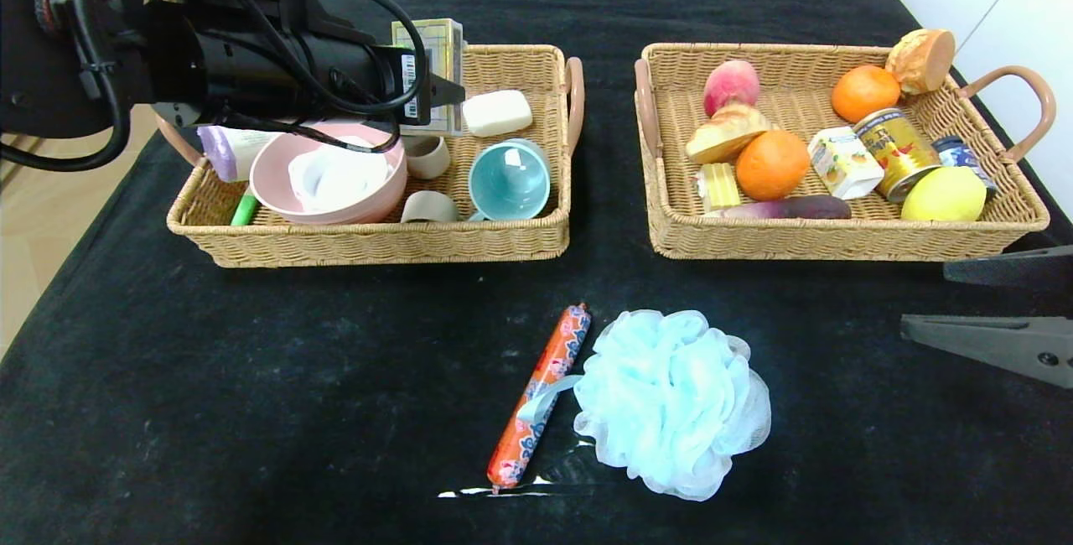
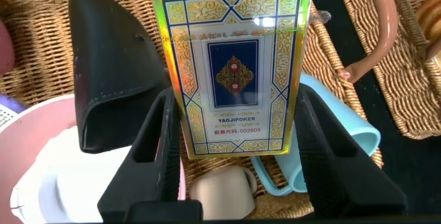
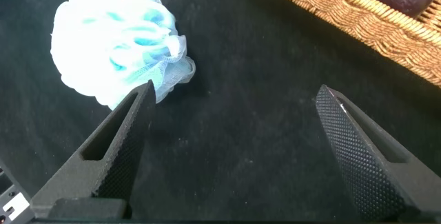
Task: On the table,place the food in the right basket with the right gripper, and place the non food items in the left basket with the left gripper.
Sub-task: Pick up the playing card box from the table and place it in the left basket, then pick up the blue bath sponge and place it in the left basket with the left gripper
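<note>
Black left tool grips card box, hiding basket corner.

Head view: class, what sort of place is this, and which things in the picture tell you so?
Probably a lab bench staged for a robot sorting exercise, not a home. A table draped in black cloth, twin wicker baskets, left basket and right basket, sorted by kind, and the left gripper holding a card box.

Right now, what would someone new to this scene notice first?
Probably the fluffy light-blue bath pouf on the black table, with the orange-red sausage stick beside it. Next, the left gripper over the left basket, clamping a gold-edged card box, while the open right gripper hovers near the pouf.
</note>
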You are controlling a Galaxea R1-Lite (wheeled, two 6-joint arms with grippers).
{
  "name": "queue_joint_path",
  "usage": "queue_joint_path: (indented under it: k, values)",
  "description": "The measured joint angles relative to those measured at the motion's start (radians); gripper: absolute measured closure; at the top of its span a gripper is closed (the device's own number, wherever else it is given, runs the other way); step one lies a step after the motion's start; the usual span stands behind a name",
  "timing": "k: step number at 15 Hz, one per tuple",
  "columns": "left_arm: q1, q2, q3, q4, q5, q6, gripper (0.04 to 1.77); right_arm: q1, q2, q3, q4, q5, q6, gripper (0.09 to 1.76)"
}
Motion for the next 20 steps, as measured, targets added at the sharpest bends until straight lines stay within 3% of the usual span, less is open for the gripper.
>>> queue_joint_path:
  k: [8,16,20]
  values:
    - [0.001,-0.002,-0.002,0.001,-0.002,0.013,0.36,0.000,-0.005,0.000,0.000,0.001,0.000,0.15]
    - [-0.016,-0.038,0.038,0.013,-0.002,0.013,0.19,-0.003,-0.008,-0.001,0.000,0.001,0.000,0.15]
    - [-0.094,-0.121,0.141,0.001,0.001,0.015,0.15,-0.003,-0.008,-0.001,0.000,0.001,0.000,0.15]
